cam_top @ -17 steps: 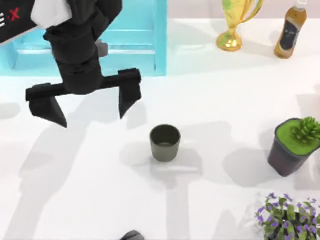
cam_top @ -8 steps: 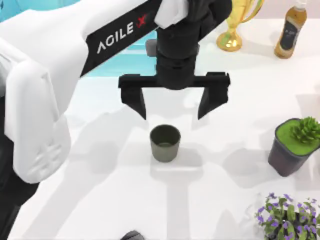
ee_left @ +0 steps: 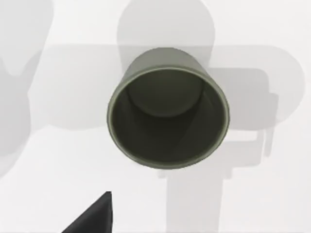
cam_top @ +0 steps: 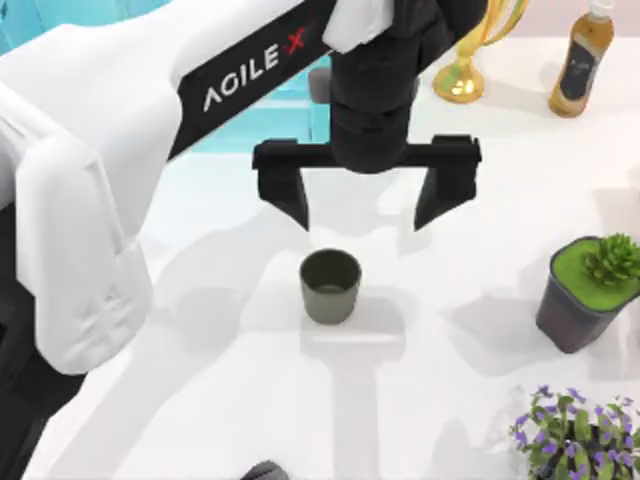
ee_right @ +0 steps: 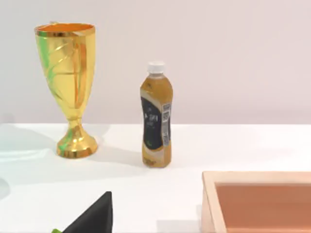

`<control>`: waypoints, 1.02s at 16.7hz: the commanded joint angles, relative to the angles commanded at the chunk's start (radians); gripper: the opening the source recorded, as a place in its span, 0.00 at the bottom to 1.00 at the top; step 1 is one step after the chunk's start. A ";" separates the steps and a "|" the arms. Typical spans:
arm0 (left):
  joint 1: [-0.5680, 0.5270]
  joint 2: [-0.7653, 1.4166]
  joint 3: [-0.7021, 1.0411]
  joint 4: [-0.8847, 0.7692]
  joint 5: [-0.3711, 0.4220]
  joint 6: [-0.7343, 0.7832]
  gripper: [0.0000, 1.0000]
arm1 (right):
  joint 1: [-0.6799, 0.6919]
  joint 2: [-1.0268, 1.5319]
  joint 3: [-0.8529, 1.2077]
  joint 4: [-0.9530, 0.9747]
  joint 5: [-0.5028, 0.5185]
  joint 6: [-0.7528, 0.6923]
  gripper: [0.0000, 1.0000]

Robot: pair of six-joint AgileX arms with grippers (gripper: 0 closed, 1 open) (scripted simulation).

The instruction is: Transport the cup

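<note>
- Cup [cam_top: 330, 285] as our landmark: it stands upright on the white table [cam_top: 200, 400], mouth up and empty, with nothing touching it.
- To the cup's left we see bare table crossed by arm shadows, and farther back on that side a blue rack [cam_top: 270, 110].
- Just behind the cup hangs our left gripper [cam_top: 366, 205], fingers spread wide apart and empty, pointing down; its wrist view looks straight into the cup [ee_left: 167, 116].
- We judge the step in hand to be the approach, with no grasp yet. The next move calls for bringing the spread fingers forward over the cup, lowering them to either side of its wall, then closing.
- To the cup's right stands a pot [cam_top: 585, 295] with a succulent, well apart; behind that, a trophy [cam_top: 470, 50] and bottle [cam_top: 580, 65].
- Our right arm is parked; a dark fingertip shows in its wrist view, but whether the right gripper [ee_right: 92, 218] is apart or together we cannot tell.
</note>
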State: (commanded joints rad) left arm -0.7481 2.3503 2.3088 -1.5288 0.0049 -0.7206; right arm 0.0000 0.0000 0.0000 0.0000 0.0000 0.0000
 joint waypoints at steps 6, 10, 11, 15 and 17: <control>0.000 -0.002 -0.148 0.144 -0.001 0.003 1.00 | 0.000 0.000 0.000 0.000 0.000 0.000 1.00; -0.001 0.000 -0.318 0.317 -0.001 0.003 1.00 | 0.000 0.000 0.000 0.000 0.000 0.000 1.00; -0.001 0.001 -0.352 0.351 -0.001 0.003 1.00 | 0.000 0.000 0.000 0.000 0.000 0.000 1.00; -0.002 0.003 -0.395 0.396 -0.001 0.002 1.00 | 0.000 0.000 0.000 0.000 0.000 0.000 1.00; -0.002 0.003 -0.395 0.396 -0.001 0.002 1.00 | 0.000 0.000 0.000 0.000 0.000 0.000 1.00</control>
State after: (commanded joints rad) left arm -0.7497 2.3530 1.9134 -1.1328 0.0034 -0.7185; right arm 0.0000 0.0000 0.0000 0.0000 0.0000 0.0000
